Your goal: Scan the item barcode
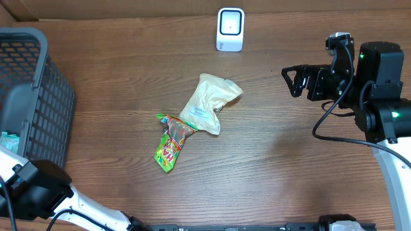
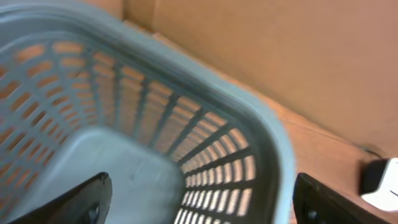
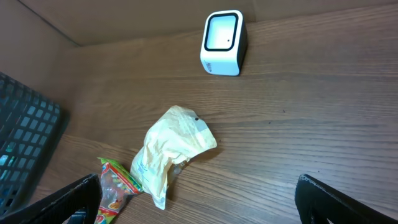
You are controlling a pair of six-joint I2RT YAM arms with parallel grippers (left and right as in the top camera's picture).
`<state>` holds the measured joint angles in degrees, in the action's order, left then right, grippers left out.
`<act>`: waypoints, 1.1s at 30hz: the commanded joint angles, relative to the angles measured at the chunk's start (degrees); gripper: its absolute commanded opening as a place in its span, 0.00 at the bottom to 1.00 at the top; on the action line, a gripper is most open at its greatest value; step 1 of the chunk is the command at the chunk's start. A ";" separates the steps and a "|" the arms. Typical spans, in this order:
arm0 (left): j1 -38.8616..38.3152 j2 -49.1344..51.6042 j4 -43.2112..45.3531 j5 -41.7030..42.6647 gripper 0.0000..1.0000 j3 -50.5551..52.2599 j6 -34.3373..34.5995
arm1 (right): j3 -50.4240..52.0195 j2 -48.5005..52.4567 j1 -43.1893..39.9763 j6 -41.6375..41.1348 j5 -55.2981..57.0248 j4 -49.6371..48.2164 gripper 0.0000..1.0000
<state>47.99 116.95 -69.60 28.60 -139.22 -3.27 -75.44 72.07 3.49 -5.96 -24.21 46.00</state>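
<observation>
My right gripper hangs wide open and empty, the nearer one to the pale pouch at the middle of the desk. The pouch's long axis slants toward the far-edge scanner. My left gripper gapes empty over the basket.

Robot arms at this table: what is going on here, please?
Nothing is held at this moment. The left gripper is open above the grey basket at the table's left edge. The right gripper is open too, in the air on the right side, facing the middle. There a white pouch and a green snack packet lie touching on the table. The white scanner stands at the far edge.
</observation>
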 commanded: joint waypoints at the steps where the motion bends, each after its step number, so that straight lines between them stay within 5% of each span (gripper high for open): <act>1: -0.42 0.07 -2.93 -15.56 0.84 -0.39 2.19 | -1.51 -0.04 0.31 0.02 -0.33 -0.28 1.00; 5: -1.14 0.26 -6.36 -29.05 0.84 0.44 2.21 | -1.51 -0.04 0.31 0.02 -0.33 -0.28 1.00; 10: -1.16 1.73 -6.62 -31.58 0.84 4.94 1.44 | -1.49 -0.04 0.31 0.02 -0.31 -0.28 1.00; 15: -1.14 3.80 -6.27 -37.66 0.72 11.15 0.72 | -1.51 -0.04 0.31 0.02 -0.33 -0.28 1.00; 33: 0.33 4.72 14.64 -46.38 0.74 39.01 -1.07 | -1.49 -0.04 0.31 0.02 -0.33 -0.28 1.00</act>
<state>47.79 121.78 -56.84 -14.41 -103.07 -3.14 -75.44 72.07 3.49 -6.00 -24.18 46.00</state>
